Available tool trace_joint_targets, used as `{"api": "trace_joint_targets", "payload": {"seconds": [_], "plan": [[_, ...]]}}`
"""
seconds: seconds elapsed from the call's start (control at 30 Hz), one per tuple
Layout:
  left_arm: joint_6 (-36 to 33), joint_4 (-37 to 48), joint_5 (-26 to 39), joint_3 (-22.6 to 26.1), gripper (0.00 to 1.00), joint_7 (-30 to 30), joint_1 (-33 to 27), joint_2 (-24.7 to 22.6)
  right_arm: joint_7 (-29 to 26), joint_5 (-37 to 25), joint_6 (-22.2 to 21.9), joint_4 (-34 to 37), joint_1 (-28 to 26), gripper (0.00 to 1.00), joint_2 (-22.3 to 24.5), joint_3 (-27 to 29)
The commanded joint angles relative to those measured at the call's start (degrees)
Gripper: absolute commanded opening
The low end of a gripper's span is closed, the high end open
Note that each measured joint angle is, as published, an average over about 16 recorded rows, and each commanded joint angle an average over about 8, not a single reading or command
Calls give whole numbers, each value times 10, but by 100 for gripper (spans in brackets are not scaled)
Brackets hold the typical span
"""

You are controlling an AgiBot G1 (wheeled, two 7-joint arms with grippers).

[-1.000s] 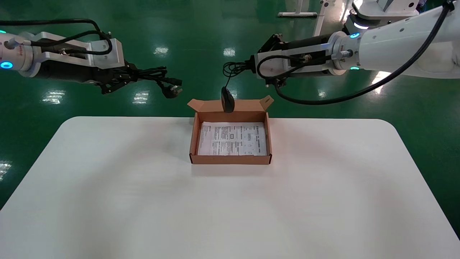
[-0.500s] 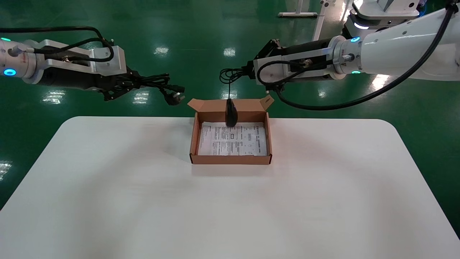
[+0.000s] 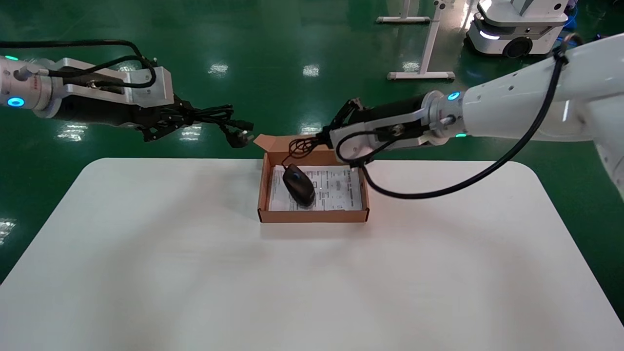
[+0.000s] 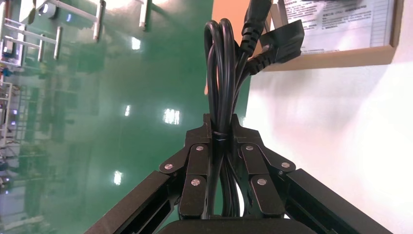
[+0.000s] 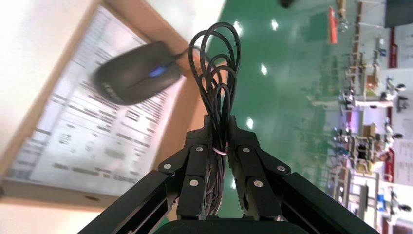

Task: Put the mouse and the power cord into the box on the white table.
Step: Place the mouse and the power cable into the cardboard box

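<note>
At nine o'clock our left gripper (image 3: 163,119) hangs over the floor beyond the white surface (image 3: 146,253), its fingers (image 4: 195,168) clamped on the power cord (image 3: 214,117), whose plug dangles just short of the box (image 3: 312,217); that half is undone. At centre the mouse (image 3: 298,184) lies on the box's printed sheet. At two o'clock our right gripper (image 3: 324,139) pinches the mouse's coiled wire (image 5: 216,73), not yet released.
</note>
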State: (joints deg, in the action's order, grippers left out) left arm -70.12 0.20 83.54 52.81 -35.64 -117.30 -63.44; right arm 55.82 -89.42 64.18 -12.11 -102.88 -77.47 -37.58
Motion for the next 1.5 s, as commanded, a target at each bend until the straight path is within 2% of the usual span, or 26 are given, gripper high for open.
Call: {"api": "trace_joint_targets", "payload": {"seconds": [0.03, 0.3, 0.53, 0.57, 0.6, 0.8, 0.87, 1.23, 1.5], "plan": [[-3, 1, 1, 1, 0, 0, 0, 1, 1, -2, -2, -7, 10, 0, -3, -4], [-5, 3, 10, 7, 0, 4, -1, 6, -29, 3, -29, -62, 57, 0, -9, -45], [-3, 4, 19, 13, 0, 8, -3, 11, -63, 19, -73, -108, 80, 0, -11, -96], [-3, 4, 19, 14, 0, 8, -3, 12, -68, 22, -79, -113, 82, 3, -11, -104], [-2, 4, 20, 14, 0, 8, -3, 12, -73, 25, -85, -117, 83, 9, -11, -112], [0, 2, 24, 17, 0, 9, 1, 8, -96, 45, -114, -134, 82, 84, -10, -156], [1, 0, 26, 18, 0, 8, 3, 6, -101, 53, -121, -136, 81, 100, -10, -169], [28, -6, 29, 20, 0, 3, 15, -16, -110, 98, -146, -139, 73, 100, -8, -225], [116, -14, 17, 11, 0, -2, 41, -66, -97, 122, -159, -79, 31, 100, 10, -235]]}}
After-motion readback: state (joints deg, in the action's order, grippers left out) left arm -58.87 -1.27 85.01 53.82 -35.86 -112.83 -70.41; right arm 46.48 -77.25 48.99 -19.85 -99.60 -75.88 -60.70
